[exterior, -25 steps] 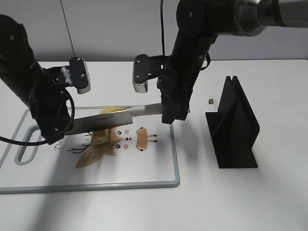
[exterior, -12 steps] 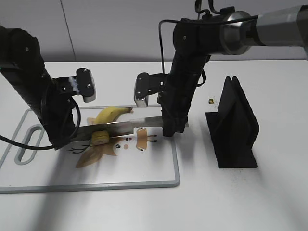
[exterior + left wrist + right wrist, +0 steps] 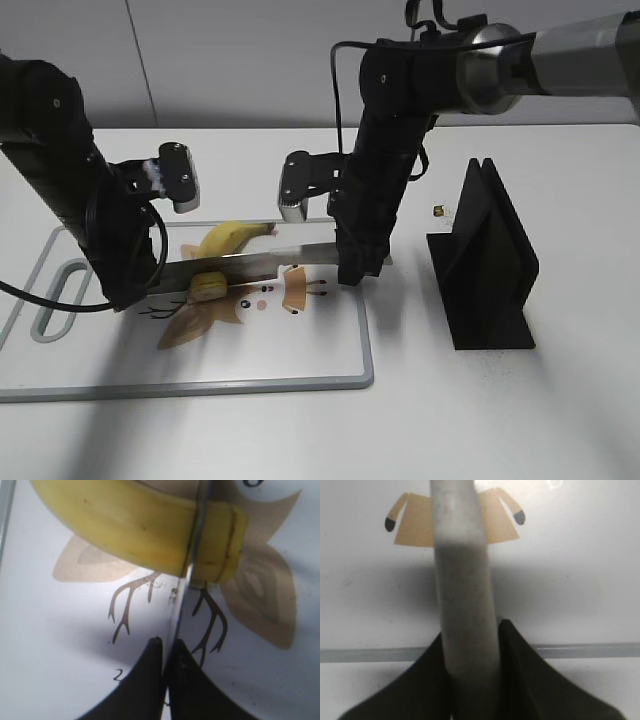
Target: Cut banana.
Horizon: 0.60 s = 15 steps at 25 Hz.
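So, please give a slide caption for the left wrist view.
Knife blade cutting through the banana near its blunt end, left gripper pinching the blade.

I see the banana (image 3: 222, 250) lying flat on the white cutting board (image 3: 300, 350), a short curved yellow fruit, unpeeled, with its dark stem tip pointing toward the back right. From my left wrist camera, the knife blade (image 3: 192, 555) stands edge-down in the banana (image 3: 125, 525) near its blunt cut end, a short stub beyond the blade.
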### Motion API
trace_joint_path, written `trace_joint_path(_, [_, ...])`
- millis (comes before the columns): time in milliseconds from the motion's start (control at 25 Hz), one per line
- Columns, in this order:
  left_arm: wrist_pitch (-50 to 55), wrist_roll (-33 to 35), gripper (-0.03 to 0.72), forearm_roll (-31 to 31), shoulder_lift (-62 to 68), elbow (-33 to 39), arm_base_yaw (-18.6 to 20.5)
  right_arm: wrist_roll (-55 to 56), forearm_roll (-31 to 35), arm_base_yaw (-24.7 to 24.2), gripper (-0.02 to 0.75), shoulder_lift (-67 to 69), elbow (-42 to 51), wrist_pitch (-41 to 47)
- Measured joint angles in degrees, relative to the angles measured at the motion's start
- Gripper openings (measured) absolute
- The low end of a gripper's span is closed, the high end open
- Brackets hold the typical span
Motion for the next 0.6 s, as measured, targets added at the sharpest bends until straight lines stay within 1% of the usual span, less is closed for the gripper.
trace_joint_path(320, [-1.61,0.00,0.002,0.91,-2.82,1.21,0.00,1.29,-1.13,0.35,0.186,-2.68,0.37,-0.20])
trace_joint_path(600, [-1.01,-0.10,0.001,3.21,-10.05,1.26,-0.05,1.59,-1.79,0.41,0.185,-7.87,0.41,-0.13])
